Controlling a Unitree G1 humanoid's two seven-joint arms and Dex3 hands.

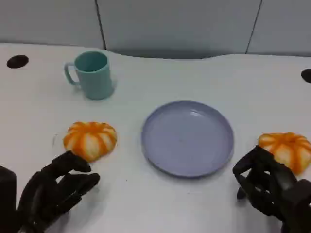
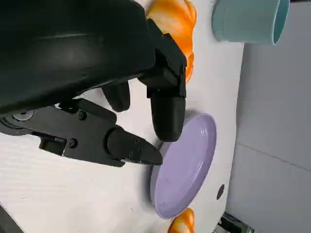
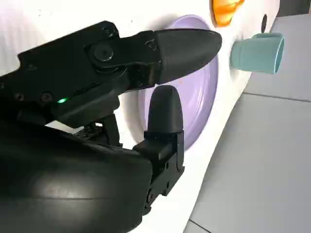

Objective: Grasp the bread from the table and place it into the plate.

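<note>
While the plate (image 1: 187,138) sat mid-table, one bread (image 1: 90,139) lay toward the left edge by the left hand (image 1: 53,191), another (image 1: 287,149) beside the right hand (image 1: 272,189); both hands' fingers were mostly closed, holding nothing.

Head cam looks down from above onto the white worktop (image 1: 146,204), wide view. Both wrist cams sit close behind their own black fingers (image 2: 165,111) (image 3: 165,116), rolled sideways, low over the worktop. All 3 views share the purple plate (image 1: 187,138) (image 2: 187,170) (image 3: 206,92) & teal mug (image 1: 92,75) (image 2: 250,20) (image 3: 257,52).
</note>
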